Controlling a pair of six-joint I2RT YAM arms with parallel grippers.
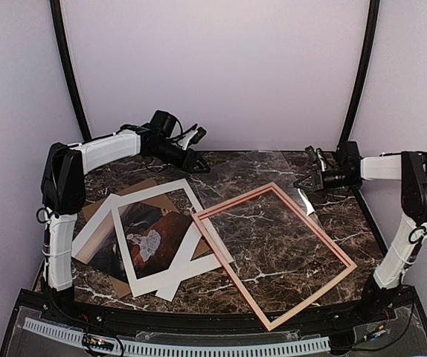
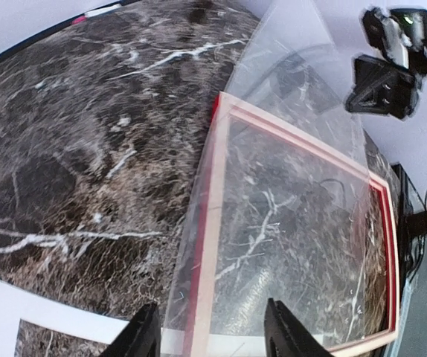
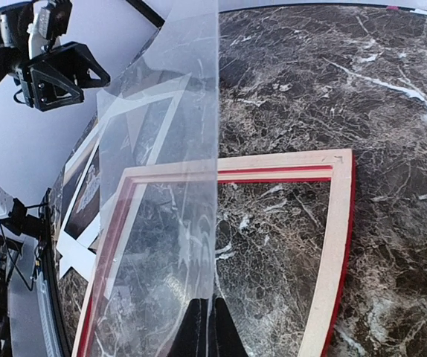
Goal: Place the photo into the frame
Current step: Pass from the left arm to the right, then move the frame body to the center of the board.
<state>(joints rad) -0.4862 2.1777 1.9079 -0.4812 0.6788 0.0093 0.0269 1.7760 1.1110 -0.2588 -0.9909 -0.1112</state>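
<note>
Right tool (image 3: 212, 321) is clamped on a clear sheet (image 3: 169, 149) above the frame (image 1: 232, 272), the left tool (image 2: 213, 332) is spread apart, and the photo (image 1: 154, 238), well off to the right tool's left under a white mat (image 1: 124, 249), looks light, limp and easily creased, best pinched by an exposed corner.

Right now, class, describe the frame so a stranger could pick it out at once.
On the dark marble table, look right of centre: the frame lies flat, at an angle. It is thin pale wood edged red, marble showing through, unlike the white mat on its left.
</note>
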